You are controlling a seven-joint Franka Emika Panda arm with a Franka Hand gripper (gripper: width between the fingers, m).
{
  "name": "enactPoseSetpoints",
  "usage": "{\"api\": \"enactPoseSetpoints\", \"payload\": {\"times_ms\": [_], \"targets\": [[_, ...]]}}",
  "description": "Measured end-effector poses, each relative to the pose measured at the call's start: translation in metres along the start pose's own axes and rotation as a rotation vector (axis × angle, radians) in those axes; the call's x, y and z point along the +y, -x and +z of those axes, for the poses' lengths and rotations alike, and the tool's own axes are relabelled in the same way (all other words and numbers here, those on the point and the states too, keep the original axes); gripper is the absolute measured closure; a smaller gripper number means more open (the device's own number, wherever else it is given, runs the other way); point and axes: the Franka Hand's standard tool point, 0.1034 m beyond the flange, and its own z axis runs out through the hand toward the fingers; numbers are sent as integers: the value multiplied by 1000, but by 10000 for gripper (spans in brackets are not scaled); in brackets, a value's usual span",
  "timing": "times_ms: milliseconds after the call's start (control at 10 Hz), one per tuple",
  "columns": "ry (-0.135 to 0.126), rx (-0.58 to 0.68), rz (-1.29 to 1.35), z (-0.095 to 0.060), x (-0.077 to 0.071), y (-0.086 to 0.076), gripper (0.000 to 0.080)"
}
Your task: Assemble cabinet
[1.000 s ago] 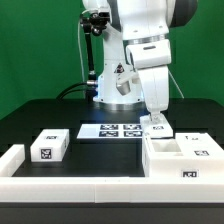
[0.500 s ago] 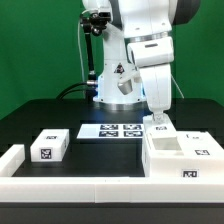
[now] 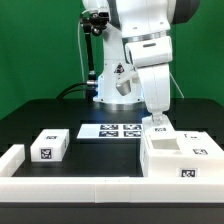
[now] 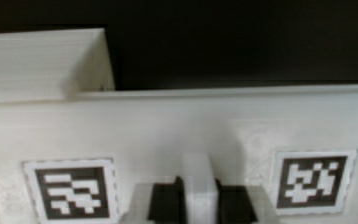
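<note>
The cabinet box (image 3: 185,155), big and white with square compartments and a tag on its front, sits at the exterior view's right. My gripper (image 3: 157,121) stands over the box's back left corner, shut on the thin upright handle of a separate white piece. In the wrist view the gripper (image 4: 197,197) has that white handle pinched between its two dark fingers (image 4: 165,200), with a black-and-white tag (image 4: 73,188) on either side. A small white drawer block (image 3: 48,146) with a tag lies apart at the exterior view's left.
The marker board (image 3: 112,130) lies flat behind the middle of the table. A long white rail (image 3: 70,186) runs along the front, with a short white piece (image 3: 10,160) at its left end. The robot base stands behind the board.
The cabinet box has shifted slightly up and toward the exterior view's left. The drawer block has not moved.
</note>
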Motion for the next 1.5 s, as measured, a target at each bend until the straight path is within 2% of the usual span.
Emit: {"api": "enactPoseSetpoints", "payload": {"times_ms": [200,400,600,700,1200,1300,1400,1500], "targets": [[3,9,4,2,7,-1,737],[6,34,15,6,30,-3,737],[34,55,24,5,59,-3,737],[39,58,18,4,63,-2,737],[39,58,18,4,63,-2,737],[39,62,18,4,68,-2,737],[45,71,23,4,81,-2,737],[40,77,21,4,93,-2,737]]}}
